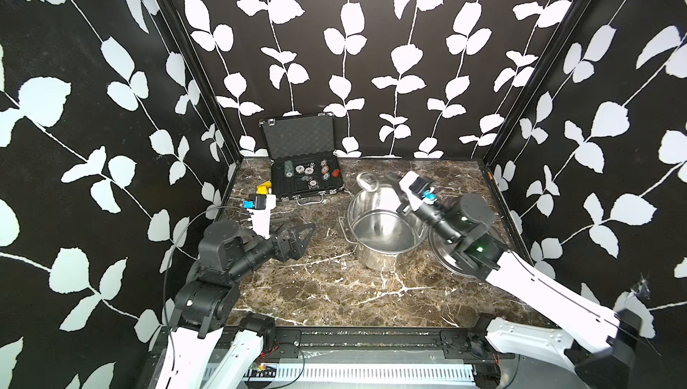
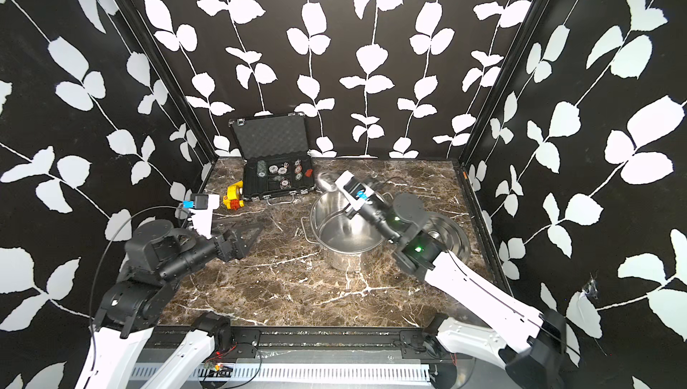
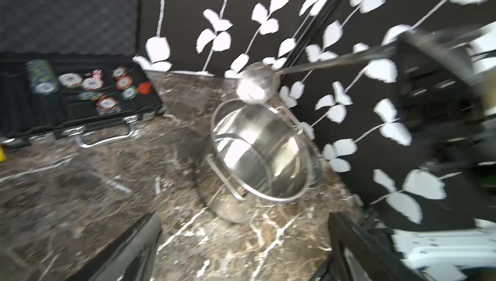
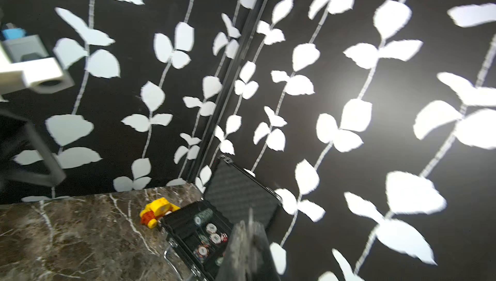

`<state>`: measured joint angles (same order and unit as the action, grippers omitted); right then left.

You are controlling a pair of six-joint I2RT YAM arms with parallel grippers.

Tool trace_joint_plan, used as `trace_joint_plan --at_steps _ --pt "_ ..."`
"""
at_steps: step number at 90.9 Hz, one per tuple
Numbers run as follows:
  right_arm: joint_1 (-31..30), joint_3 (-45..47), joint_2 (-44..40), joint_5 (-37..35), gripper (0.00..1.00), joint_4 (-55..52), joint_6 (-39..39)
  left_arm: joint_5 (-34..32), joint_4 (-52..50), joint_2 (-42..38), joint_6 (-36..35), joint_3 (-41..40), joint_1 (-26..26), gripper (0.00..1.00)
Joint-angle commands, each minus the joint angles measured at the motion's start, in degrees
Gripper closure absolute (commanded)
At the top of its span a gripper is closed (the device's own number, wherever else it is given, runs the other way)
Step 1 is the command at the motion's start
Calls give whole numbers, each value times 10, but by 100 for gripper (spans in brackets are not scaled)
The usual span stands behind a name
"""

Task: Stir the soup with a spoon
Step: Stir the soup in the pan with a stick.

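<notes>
The spoon (image 1: 366, 180) is silver, with a small round bowl and a thin handle. My right gripper (image 1: 391, 179) is shut on that handle, so the bowl hangs in the air just past the far rim of the steel pot (image 1: 383, 229). In the left wrist view the spoon (image 3: 256, 85) hovers over the pot (image 3: 263, 156), whose inside shows bare shiny steel. The right wrist view is blurred: the right gripper (image 4: 249, 242) has its fingers pressed together round a thin sliver. My left gripper (image 1: 303, 229) rests low over the table, left of the pot, open and holding nothing.
A round steel lid (image 2: 451, 229) lies on the table right of the pot, partly under my right arm. An open black case (image 1: 305, 179) with poker chips stands at the back, a yellow toy (image 1: 264, 188) to its left. Patterned walls close in three sides.
</notes>
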<state>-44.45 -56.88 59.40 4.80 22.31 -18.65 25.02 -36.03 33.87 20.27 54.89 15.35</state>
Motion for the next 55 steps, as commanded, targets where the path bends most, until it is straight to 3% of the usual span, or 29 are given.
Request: trace_joint_plan --at_steps 1,15,37,55 --pt "29 19 -28 -31 100 -84 48 -25 31 12 -40 -27 1 1" --pt "71 36 -42 -32 100 -149 48 -34 57 36 -49 -57 1 1" --pt "130 64 1 0 100 -123 93 -29 95 65 -48 -86 1 1" --pt "152 79 28 11 100 -130 87 -38 77 84 -74 -89 1 1"
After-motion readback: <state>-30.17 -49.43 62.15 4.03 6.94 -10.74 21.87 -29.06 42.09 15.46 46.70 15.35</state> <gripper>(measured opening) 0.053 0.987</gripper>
